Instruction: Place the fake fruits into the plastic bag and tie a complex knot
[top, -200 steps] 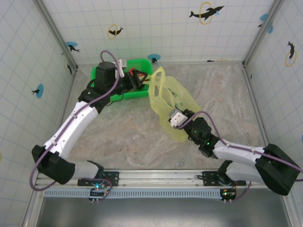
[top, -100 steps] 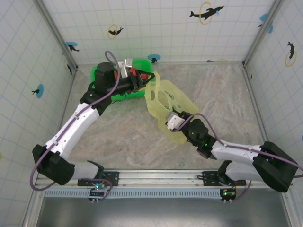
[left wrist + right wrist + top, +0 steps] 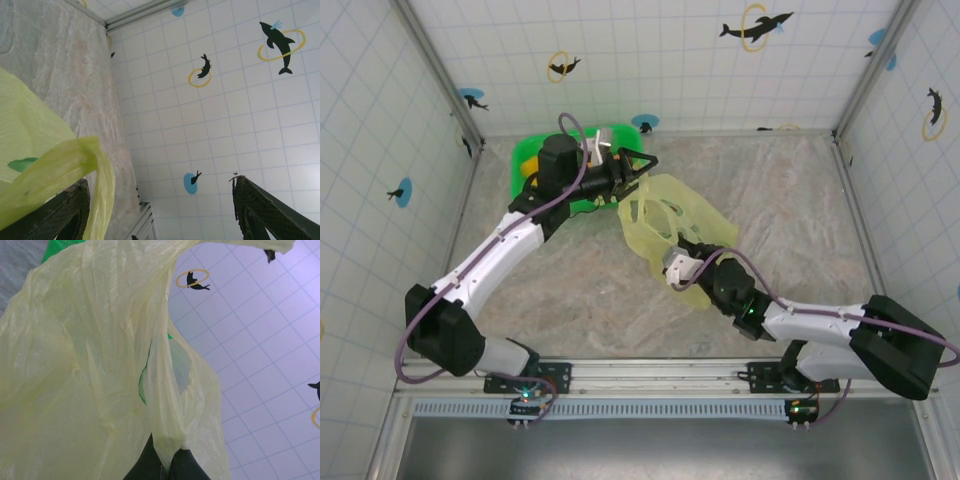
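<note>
2 fingers of the right gripper point(image 3: 167, 467) pinch the limp, slippery plastic bag point(image 3: 75, 365), best held by its handles; the left gripper point(image 3: 160, 197) gapes, a bag handle looped over one finger.

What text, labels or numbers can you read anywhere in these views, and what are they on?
No readable words, numbers or brand names in any view.
plastic bag: a green printed mark, a blurred shape with no legible letters.
Walls: dolphin-and-ring decals, pictures only, no text.
</note>
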Robot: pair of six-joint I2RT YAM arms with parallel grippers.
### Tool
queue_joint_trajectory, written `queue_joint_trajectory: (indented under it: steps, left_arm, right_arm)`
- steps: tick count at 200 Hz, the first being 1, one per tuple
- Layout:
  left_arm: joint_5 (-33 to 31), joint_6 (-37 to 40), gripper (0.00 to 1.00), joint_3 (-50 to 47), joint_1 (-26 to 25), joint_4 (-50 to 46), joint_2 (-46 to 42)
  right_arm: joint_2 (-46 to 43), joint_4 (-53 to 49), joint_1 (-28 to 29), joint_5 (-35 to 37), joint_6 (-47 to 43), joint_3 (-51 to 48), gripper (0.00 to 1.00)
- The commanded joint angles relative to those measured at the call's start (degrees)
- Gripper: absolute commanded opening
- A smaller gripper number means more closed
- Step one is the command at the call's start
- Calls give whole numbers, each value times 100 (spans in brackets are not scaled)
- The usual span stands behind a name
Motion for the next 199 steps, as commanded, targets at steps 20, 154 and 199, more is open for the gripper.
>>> queue_joint_trajectory:
  steps: [20,154,199]
  left_arm:
    - [-563,-206,75,19,-17,-252,139]
    - [-1082,-32,35,-370,-250,-106,299]
    - [-946,741,4,-253,-262,-168,420]
  right_arm:
    - [74,802,272,439,-580,-269,0]
    - [85,1620,665,868,-1099,-709,0]
    - [-228,953,667,736,-566,-686,0]
